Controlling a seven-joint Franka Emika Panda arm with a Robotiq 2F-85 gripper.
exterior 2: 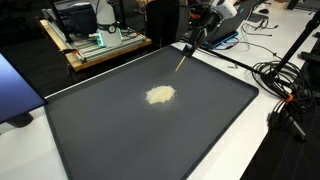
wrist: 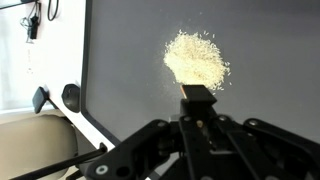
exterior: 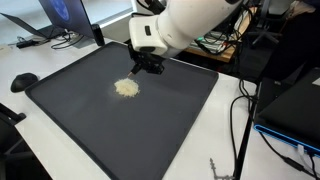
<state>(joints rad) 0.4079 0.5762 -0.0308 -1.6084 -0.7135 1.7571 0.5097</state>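
Wrist view looks down past the claw (wrist: 197,108), whose fingers are drawn together on a thin, pale stick (wrist: 197,96). Just beyond the fingertips a heap of pale grains (wrist: 196,60) lies on a dark mat (wrist: 130,60), with loose bits scattered round its rim. Whether stick and heap touch cannot be told from here, and the stick's length does not show. Off to one side of the claw, past the mat's edge, a small black round object (wrist: 72,97) sits on the white surface (wrist: 40,70)

In an exterior view the white arm (exterior: 190,25) leans in over the far part of the mat (exterior: 150,140). The claw (exterior: 150,68) hangs low, and the heap (exterior: 126,88) lies near it, a little towards the camera. A short piece of the stick shows below the dark claw here. A laptop (exterior: 60,15) stands well behind the claw, and cables (exterior: 240,110) trail on the surface beside the mat

In an exterior view the stick (exterior 2: 185,58) shows plainly: thin, pale, slanting down from the claw (exterior 2: 196,40) towards the mat (exterior 2: 100,130). A clear gap of mat lies between its tip and the heap (exterior 2: 160,95), which sits near the mat's middle. A wooden bench (exterior 2: 100,45) with equipment stands beyond the claw
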